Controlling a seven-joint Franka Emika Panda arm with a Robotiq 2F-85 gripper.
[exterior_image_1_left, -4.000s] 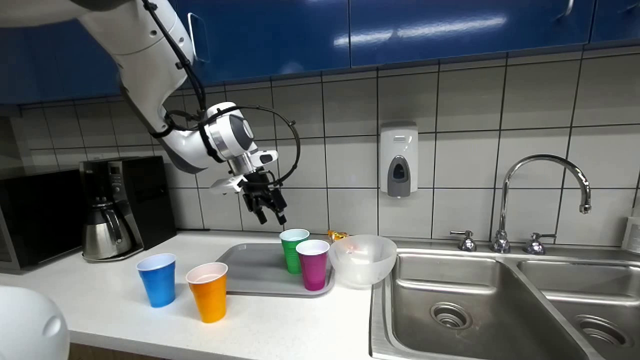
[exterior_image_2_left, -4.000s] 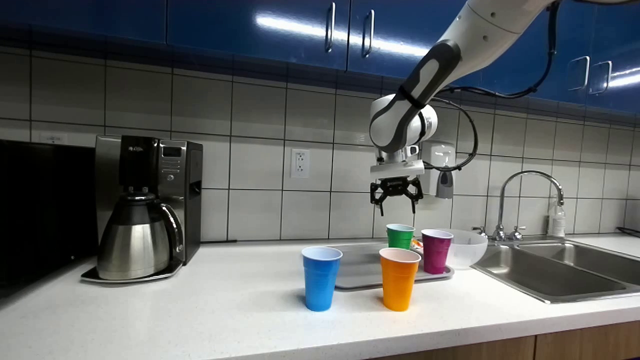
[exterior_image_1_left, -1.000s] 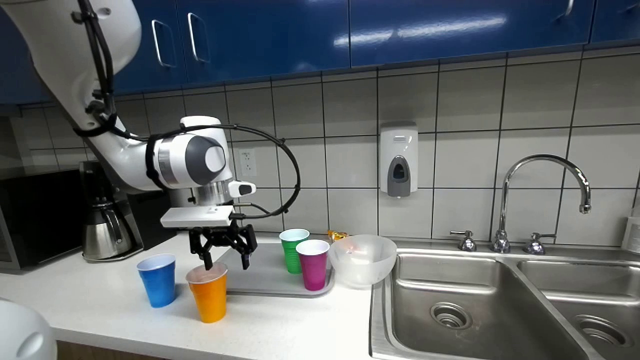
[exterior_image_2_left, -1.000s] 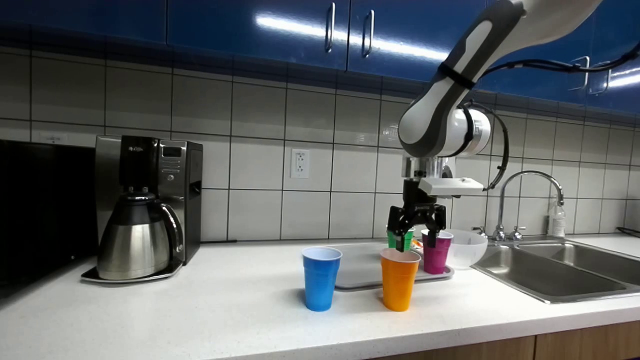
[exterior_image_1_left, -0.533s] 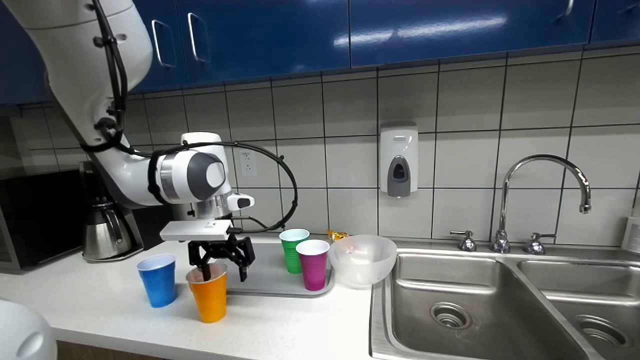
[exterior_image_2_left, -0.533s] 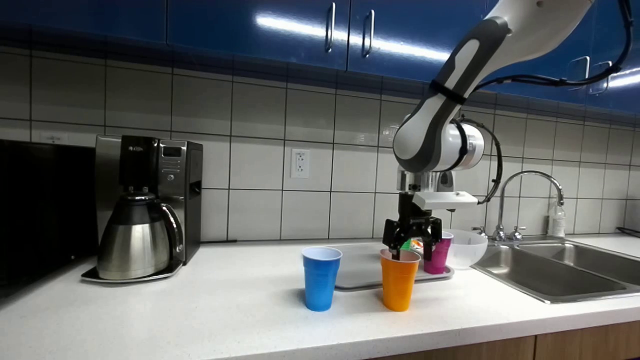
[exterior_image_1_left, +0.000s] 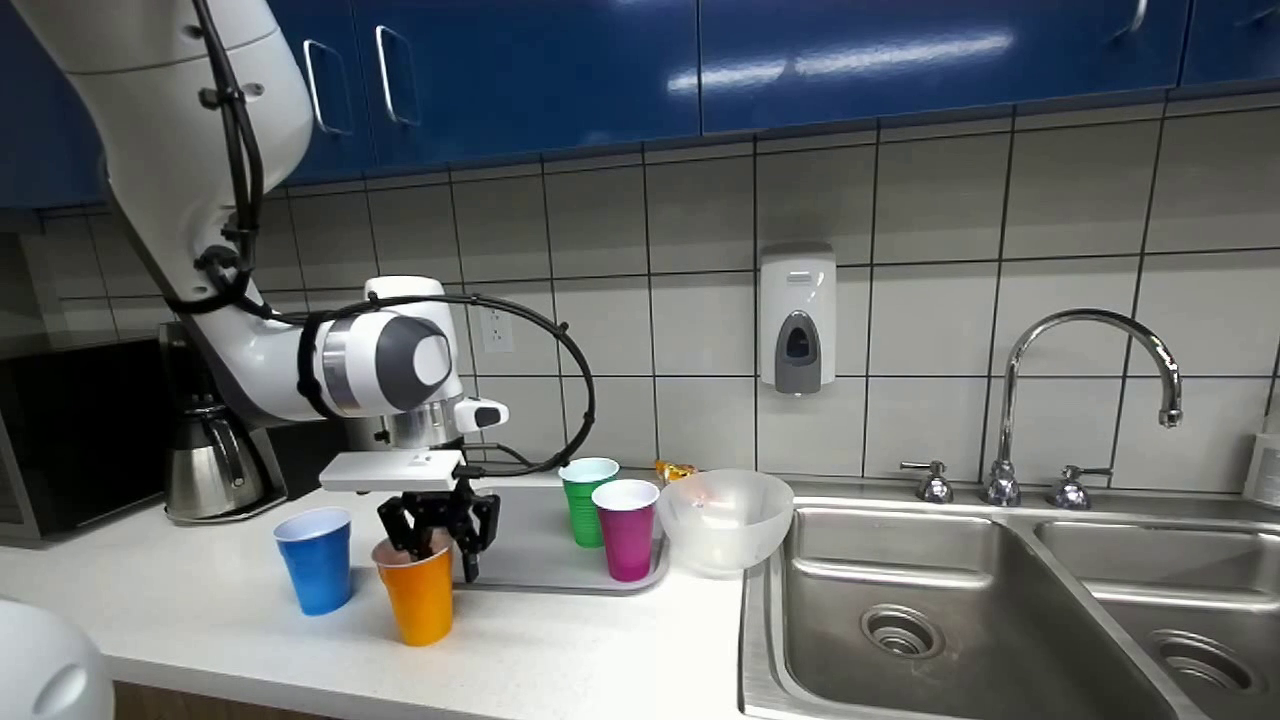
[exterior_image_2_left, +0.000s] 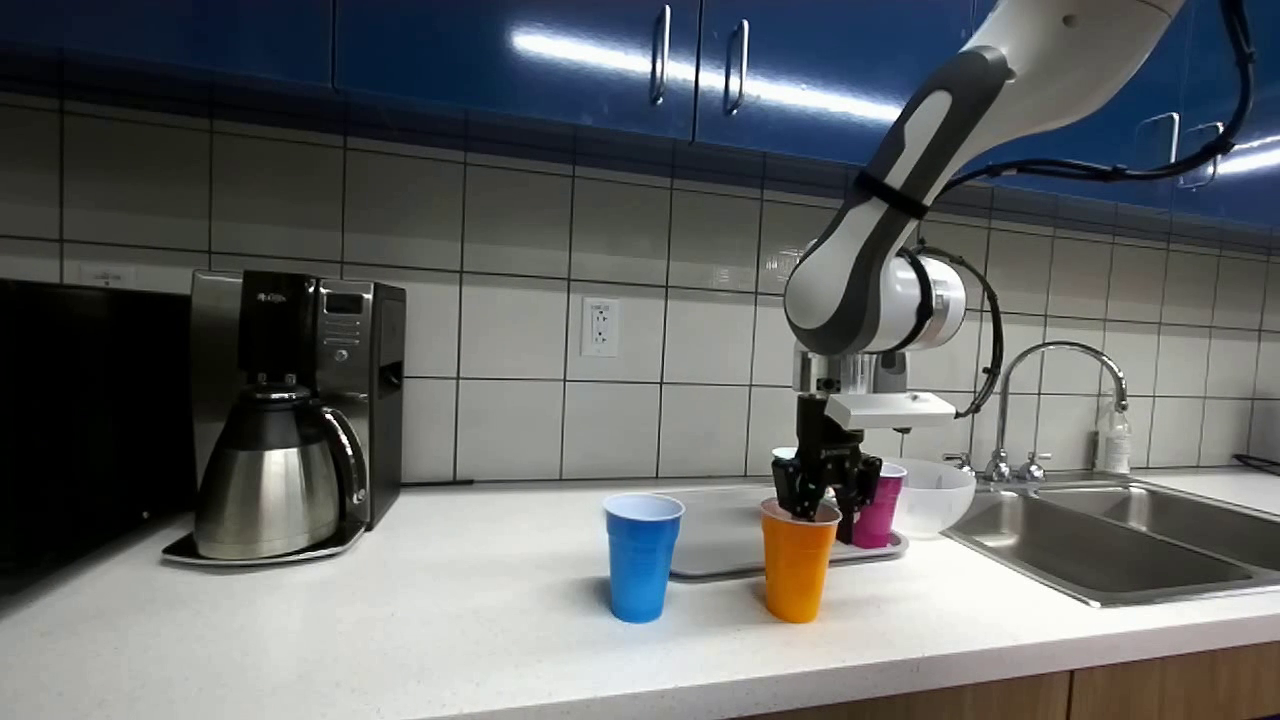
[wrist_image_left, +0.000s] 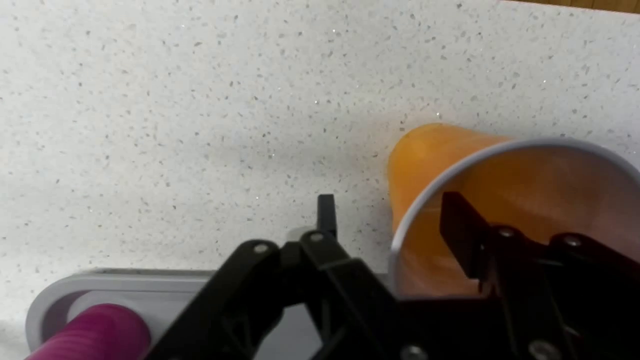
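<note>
A robot's black gripper (exterior_image_1_left: 443, 566) straddles the right-hand rim of an orange cup (exterior_image_1_left: 418, 598) on a white countertop (exterior_image_1_left: 590, 650), seen in an exterior view, one finger down inside the cup and the other outside it. The cup stands upright toward the countertop's front edge, just off the gray tray (exterior_image_1_left: 545, 560). A purple cup (exterior_image_1_left: 628, 532) occupies the tray's front-right corner, a green cup (exterior_image_1_left: 584, 505) behind it; a translucent bowl (exterior_image_1_left: 725, 525) sits by the tray's right edge, next to the sink (exterior_image_1_left: 765, 640).

In an exterior view, a blue cup (exterior_image_2_left: 643, 560) stands left of the orange cup, apart from it, by the tray's front-left corner. The gripper partly hides the green and purple cups; a coffee maker (exterior_image_2_left: 342, 375) stands toward the countertop's left end.

In the wrist view, the fingers (wrist_image_left: 326, 215) stand partway apart with the orange cup's wall between them, the outer one clear of it, the inner one close; contact there cannot be told. The cup's base rests between the tray's front edge and the countertop's own.
</note>
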